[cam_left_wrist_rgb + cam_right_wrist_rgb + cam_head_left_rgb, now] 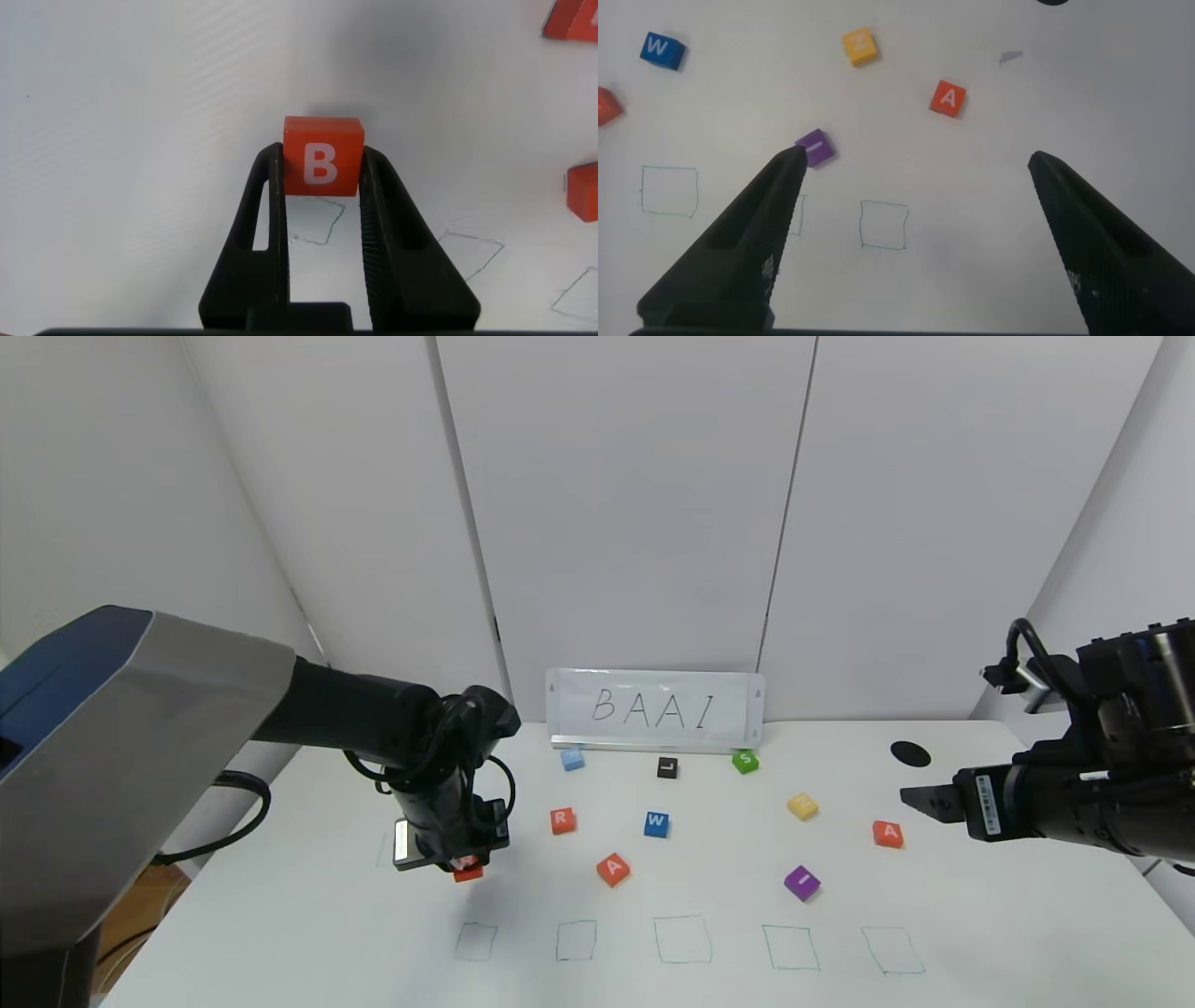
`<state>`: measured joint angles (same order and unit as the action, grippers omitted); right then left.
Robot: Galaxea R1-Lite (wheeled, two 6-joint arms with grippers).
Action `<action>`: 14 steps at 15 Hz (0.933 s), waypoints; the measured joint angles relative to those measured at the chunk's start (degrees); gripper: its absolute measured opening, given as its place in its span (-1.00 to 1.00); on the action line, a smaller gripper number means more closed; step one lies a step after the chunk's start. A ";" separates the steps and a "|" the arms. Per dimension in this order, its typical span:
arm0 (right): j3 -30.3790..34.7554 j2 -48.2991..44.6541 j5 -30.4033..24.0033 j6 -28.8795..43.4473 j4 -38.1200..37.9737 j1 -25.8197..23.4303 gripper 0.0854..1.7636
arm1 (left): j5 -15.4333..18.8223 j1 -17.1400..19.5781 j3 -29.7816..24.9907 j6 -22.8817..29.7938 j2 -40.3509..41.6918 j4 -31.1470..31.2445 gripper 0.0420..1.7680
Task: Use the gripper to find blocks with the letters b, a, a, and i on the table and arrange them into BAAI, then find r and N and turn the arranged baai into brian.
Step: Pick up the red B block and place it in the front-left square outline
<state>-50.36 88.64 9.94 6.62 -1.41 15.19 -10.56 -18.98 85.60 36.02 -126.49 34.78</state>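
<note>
My left gripper (pixel 464 864) is shut on the orange-red B block (pixel 322 157) and holds it above the white table (pixel 308 905), behind the leftmost green square (pixel 476 942); the block also shows under the gripper in the head view (pixel 469 870). One orange-red A block (pixel 612 869) lies mid-table, the other A (pixel 888 833) at the right. The purple I block (pixel 802 883) lies right of centre. The orange-red R block (pixel 562 819) lies behind the left squares. My right gripper (pixel 920 800) is open and empty above the table's right side, near the right A (pixel 948 97) and I (pixel 815 147).
A row of several green squares runs along the front, ending at the rightmost square (pixel 893 951). A blue W block (pixel 656 823), yellow block (pixel 802 805), black L block (pixel 667 767), green S block (pixel 745 762) and light-blue block (pixel 572 759) lie behind. A BAAI sign (pixel 655 710) stands at the back.
</note>
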 joint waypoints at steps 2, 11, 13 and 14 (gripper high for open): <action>0.04 -0.02 0.00 -0.02 0.00 0.00 0.94 | -0.20 -0.45 -4.13 -3.64 1.68 -3.15 -0.47; 0.33 0.37 0.07 -0.02 0.02 0.49 0.94 | -0.13 -2.23 -21.14 -13.29 6.10 -18.77 -0.47; 0.34 0.37 0.07 -0.05 0.00 0.49 0.94 | -0.04 -2.79 -22.54 -13.23 6.31 -19.21 -0.47; 0.37 0.37 0.07 -0.02 0.00 0.46 0.94 | 0.20 -3.07 -23.04 -13.12 6.51 -19.30 -0.47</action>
<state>-49.99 89.00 10.01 6.60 -1.41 15.65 -10.36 -22.05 62.56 22.91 -119.98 15.48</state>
